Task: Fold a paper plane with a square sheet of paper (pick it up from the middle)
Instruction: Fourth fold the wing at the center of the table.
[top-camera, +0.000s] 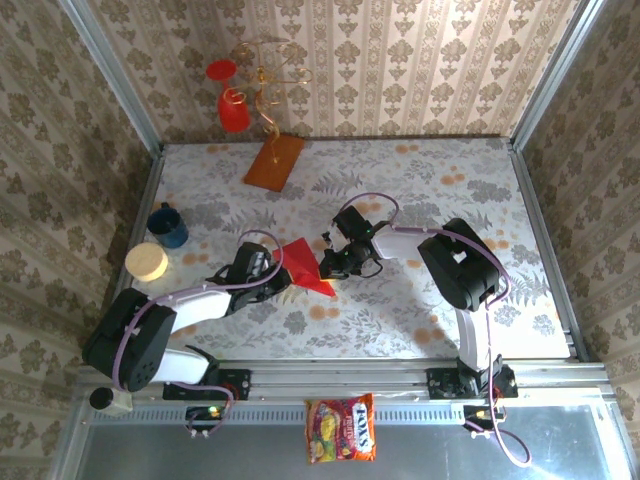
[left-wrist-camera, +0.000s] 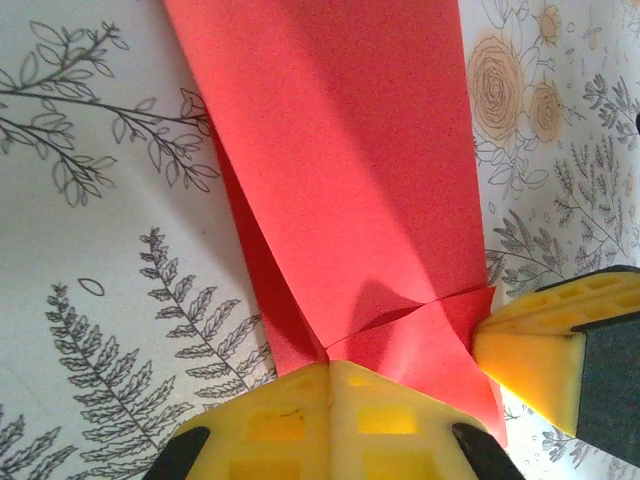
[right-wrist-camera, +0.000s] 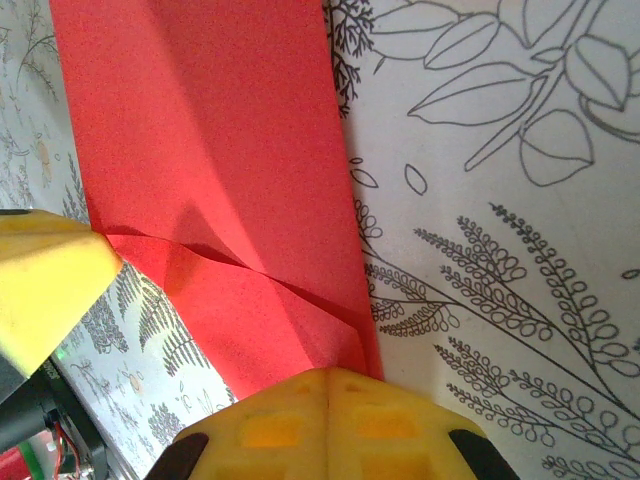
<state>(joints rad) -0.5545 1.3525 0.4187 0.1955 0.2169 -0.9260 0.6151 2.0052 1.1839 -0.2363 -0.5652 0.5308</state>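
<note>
Near the middle of the tabletop, the left gripper and right gripper are each clamping shut on the part-folded red sheet, which is probably needing even, gentle tension so its layers crease aligned.

damask-papered walls, floral-print table

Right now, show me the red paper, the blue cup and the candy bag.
red paper (top-camera: 301, 260), top view, middle of the folded sheet.
blue cup (top-camera: 168, 227), top view, middle of the cup.
candy bag (top-camera: 341, 428), top view, middle of its printed front.
</note>
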